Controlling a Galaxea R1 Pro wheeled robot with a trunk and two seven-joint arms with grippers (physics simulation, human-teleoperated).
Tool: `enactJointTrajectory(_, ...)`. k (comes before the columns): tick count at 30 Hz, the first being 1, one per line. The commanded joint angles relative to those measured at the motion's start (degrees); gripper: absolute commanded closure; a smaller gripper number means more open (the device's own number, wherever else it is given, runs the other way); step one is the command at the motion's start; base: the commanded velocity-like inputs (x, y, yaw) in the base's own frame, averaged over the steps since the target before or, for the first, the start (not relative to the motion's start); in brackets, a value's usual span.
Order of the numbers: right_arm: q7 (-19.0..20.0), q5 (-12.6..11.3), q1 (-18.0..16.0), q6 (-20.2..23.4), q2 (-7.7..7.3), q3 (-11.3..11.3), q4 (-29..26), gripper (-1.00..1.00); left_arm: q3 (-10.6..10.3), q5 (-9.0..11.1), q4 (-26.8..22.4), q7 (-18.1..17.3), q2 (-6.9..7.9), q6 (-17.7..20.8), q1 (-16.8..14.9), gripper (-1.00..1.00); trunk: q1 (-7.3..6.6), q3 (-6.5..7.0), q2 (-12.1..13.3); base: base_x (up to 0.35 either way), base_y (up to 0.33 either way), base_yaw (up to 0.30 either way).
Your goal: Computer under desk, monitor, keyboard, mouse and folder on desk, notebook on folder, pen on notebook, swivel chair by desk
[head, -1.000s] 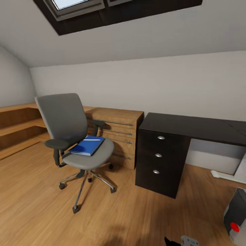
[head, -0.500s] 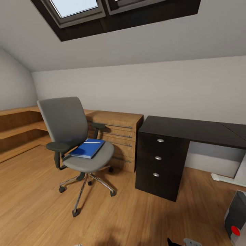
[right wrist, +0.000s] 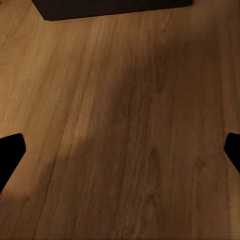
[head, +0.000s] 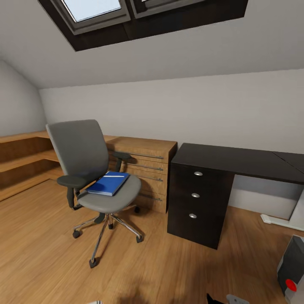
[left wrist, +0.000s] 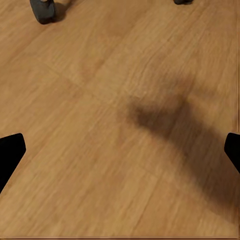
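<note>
The grey swivel chair stands on the wood floor, left of the black desk and apart from it. The blue folder lies flat on its seat, and a thin white line crosses the folder's top. The grey computer with its red light sits on the floor at the right edge, in front of the desk. My left gripper hangs open over bare floor near a chair castor. My right gripper is open above the floor by the desk's dark base. Monitor, keyboard, mouse, notebook are out of view.
A low light-wood cabinet with rail handles stands behind the chair, against the dark drawer unit. Wooden shelving runs along the left wall. A white desk foot lies on the floor at right. A skylight sits in the sloped ceiling.
The head camera tilted up a little a second ago, so the whole picture sits lower. Over the last half second nothing has moved.
</note>
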Motion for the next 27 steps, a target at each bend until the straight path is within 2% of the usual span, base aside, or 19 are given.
enactJointTrajectory(1, 0.58, -0.62, -0.05, -0.15, 0.14, -0.2, 0.12, -1.0, 0.12, 0.5, 0.19, -0.23, -0.19, -0.12, -0.02, -1.0, -0.01, -0.06, -0.02, 0.0, 0.0, 0.0)
enactJointTrajectory(5, 0.57, -0.63, -0.04, -0.16, 1.0, -0.22, 0.12, -1.0, -0.07, 0.41, 1.17, -0.26, -0.91, -0.44, -0.02, -1.0, -0.01, -0.04, -0.02, 0.0, 0.0, -0.021)
enactJointTrajectory(10, 0.55, -0.63, -0.05, -0.17, 1.33, -0.22, 0.12, -1.0, -0.13, 0.38, 1.7, -0.25, -1.19, -0.85, -0.02, -1.0, -0.01, 0.11, -0.02, 0.0, 0.0, -0.163)
enactJointTrajectory(27, 0.52, -0.63, -0.04, -0.08, 1.53, -0.23, 0.12, -1.0, -0.18, 0.3, 1.89, -0.32, -1.35, -1.0, -0.02, -1.0, -0.01, 0.54, -0.02, 0.0, 0.0, -0.27)
